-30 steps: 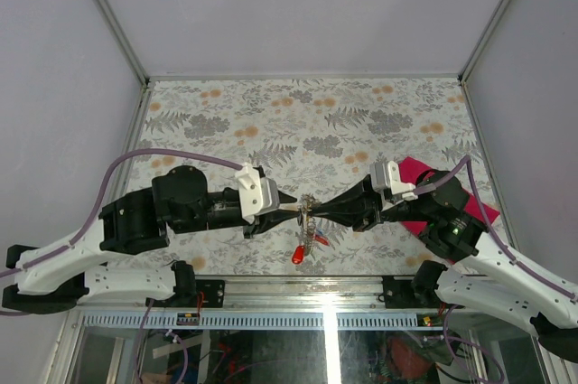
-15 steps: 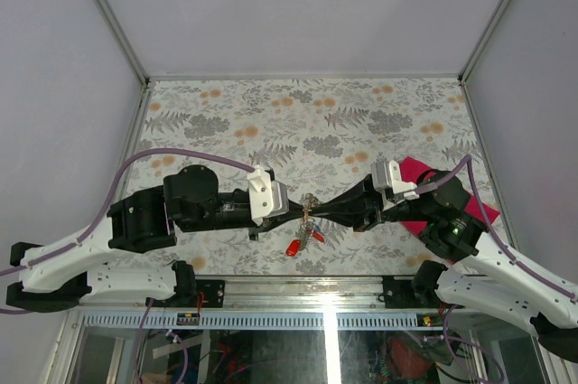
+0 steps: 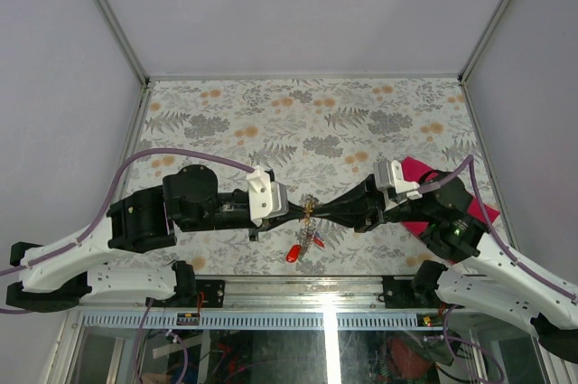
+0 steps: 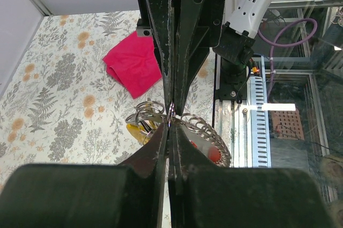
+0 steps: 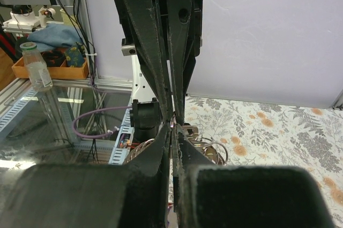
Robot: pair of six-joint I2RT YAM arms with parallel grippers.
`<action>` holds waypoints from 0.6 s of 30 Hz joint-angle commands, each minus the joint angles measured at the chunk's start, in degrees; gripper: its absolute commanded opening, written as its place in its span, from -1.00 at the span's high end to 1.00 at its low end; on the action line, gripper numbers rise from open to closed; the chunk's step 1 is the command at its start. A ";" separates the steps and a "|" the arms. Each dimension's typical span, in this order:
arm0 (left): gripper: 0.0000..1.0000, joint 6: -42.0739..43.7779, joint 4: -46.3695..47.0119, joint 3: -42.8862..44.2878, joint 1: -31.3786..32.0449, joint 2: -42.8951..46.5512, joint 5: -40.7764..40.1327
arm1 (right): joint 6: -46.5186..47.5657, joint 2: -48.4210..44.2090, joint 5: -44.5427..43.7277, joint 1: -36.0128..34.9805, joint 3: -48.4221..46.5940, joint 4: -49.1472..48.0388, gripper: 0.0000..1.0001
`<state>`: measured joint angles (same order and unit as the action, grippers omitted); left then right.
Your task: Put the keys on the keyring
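- table (image 3: 226, 113): floral-print top, grey walls on three sides, both arms reaching in from the near edge.
- left arm (image 3: 144, 217) and right arm (image 3: 452, 221): both point inward and meet tip to tip near the table's front centre.
- magenta cloth (image 4: 134, 64): crumpled on the table's right side, partly under the right arm in the top view, well apart from the keys.
- left pincer (image 3: 293, 212): fingers pressed together, pinching a thin wire of the keyring at the very tips. The left wrist view shows almost no gap.
- right pincer (image 3: 318, 213): fingers pressed together too, gripping the same keyring from the opposite side, nose to nose with the left pincer.
- keys (image 3: 312, 238): a bunch hanging under the two meeting tips.
  - The red-headed key (image 3: 293, 254) is lowest, angled toward the near edge.
  - The yellow head (image 4: 136, 131) shows in the left wrist view, beside the silver loops.
  - Cannot tell whether the bunch touches the table.
- keyring (image 3: 308, 210): thin silvery loops held between both pincers, with several coils bunched together. Which keys are threaded on it is too small to tell.
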<state>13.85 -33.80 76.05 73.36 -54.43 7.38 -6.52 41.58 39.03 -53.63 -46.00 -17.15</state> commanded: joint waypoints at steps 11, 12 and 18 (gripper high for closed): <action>0.79 0.05 2.02 1.93 0.19 0.50 0.95 | -3.40 -2.24 -0.99 0.09 -1.01 -10.26 1.00; 0.75 0.04 2.13 1.93 0.20 0.47 0.99 | -3.48 -2.24 -0.91 0.08 -1.00 -10.35 1.00; 0.67 0.13 2.35 2.02 0.12 0.21 1.48 | -3.92 -2.06 -0.79 0.08 -0.72 -10.65 1.00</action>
<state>13.82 -33.08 76.47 73.36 -54.37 7.79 -9.52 40.73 38.63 -53.63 -45.98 -20.62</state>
